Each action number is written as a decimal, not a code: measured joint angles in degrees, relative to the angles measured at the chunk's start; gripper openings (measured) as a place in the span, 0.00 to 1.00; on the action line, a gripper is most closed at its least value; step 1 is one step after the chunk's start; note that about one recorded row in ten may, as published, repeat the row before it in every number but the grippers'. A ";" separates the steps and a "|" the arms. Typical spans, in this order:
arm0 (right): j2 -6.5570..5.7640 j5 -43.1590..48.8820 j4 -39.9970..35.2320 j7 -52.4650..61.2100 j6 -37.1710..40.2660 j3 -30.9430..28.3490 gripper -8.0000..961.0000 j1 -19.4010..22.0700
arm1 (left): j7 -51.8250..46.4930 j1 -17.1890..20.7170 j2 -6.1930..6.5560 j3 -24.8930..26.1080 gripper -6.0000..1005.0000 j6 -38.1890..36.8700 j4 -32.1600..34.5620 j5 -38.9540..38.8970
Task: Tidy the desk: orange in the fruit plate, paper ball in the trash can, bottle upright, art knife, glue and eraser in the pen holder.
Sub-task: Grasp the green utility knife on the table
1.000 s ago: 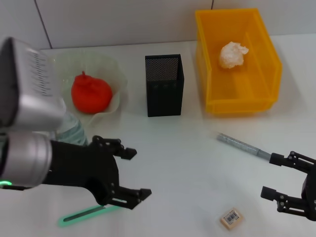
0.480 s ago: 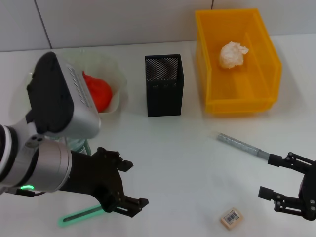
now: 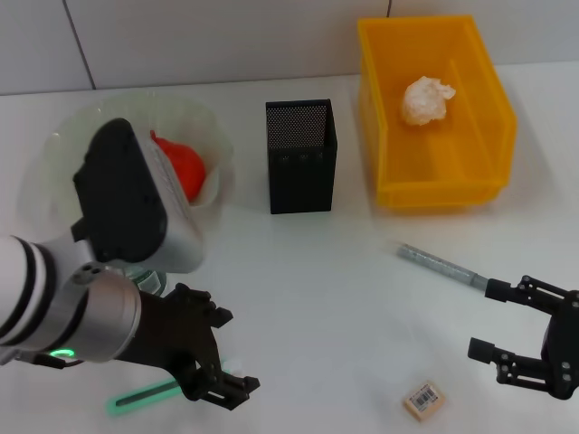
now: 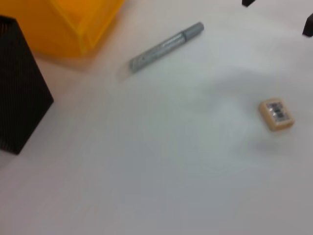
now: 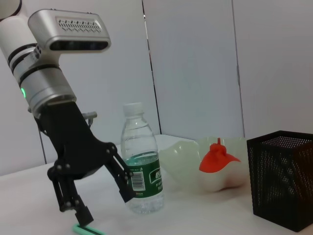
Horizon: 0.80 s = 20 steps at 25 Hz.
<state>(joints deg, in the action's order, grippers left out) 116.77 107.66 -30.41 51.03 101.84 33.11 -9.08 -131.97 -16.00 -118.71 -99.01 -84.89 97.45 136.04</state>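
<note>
Knife, the green one, lies flat on the desk under the left gripper, jaws spread wide; next, lower and pinch. Right gripper waits, released, near the eraser.

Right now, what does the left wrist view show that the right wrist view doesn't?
Only the left wrist view shows the grey glue, the eraser and a corner of the yellow trash can. Only the right wrist view shows the upright bottle, the fruit plate, the orange and the left gripper, jaws open. Both show the black pen holder.
</note>
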 joint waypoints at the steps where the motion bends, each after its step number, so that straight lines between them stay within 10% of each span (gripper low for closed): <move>1: 0.00 0.01 0.00 0.00 -0.02 -0.01 0.83 -0.03 | -2.03 -1.02 -0.01 -1.43 0.80 0.03 -0.86 1.56; 20: -0.05 0.56 0.03 -0.17 -0.02 0.35 0.83 -0.62 | -9.40 -3.84 -0.11 -6.90 0.78 1.89 -4.64 8.29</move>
<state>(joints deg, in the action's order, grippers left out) 116.72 108.22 -30.38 50.87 101.82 33.46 -9.70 -141.37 -19.84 -118.83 -105.91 -83.00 92.81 144.33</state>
